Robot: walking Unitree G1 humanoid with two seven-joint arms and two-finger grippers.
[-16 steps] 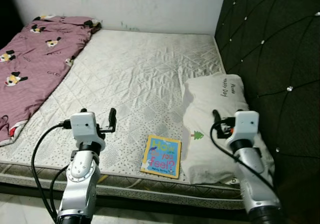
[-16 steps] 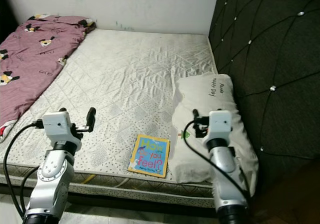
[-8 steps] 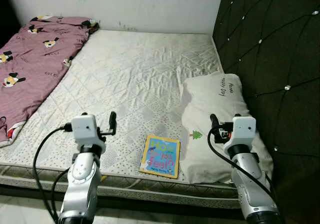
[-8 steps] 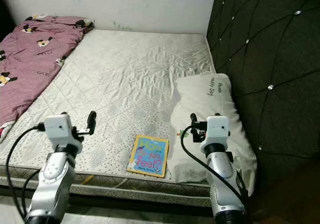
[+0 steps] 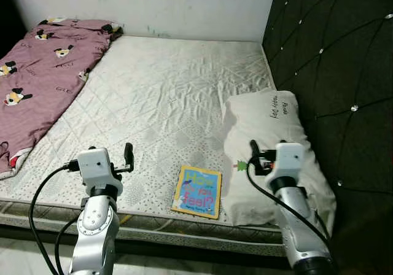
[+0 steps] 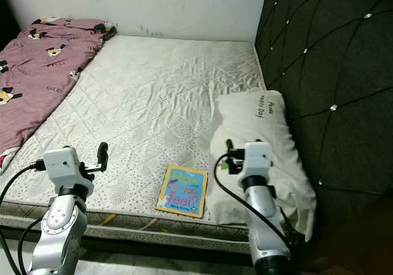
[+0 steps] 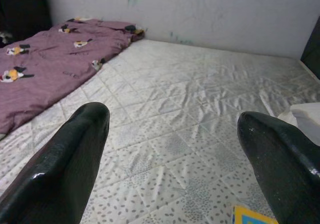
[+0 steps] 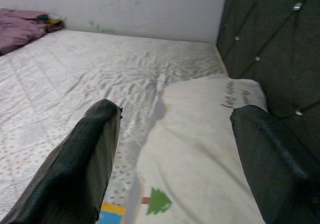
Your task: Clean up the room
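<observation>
A yellow and blue children's book lies flat near the front edge of the white mattress, its right side against a white pillow. My left gripper hovers open over the front of the mattress, left of the book, with nothing between its fingers. My right gripper is open too, low over the front of the pillow, just right of the book. A corner of the book sits below its fingers.
A pink blanket with cartoon prints lies crumpled along the far left of the mattress. A dark tufted headboard rises on the right, a white wall at the back. The mattress's front edge drops to the floor below my arms.
Both grippers have shifted slightly left and lower in the head views and remain open. The book, pillow and blanket have not moved.
</observation>
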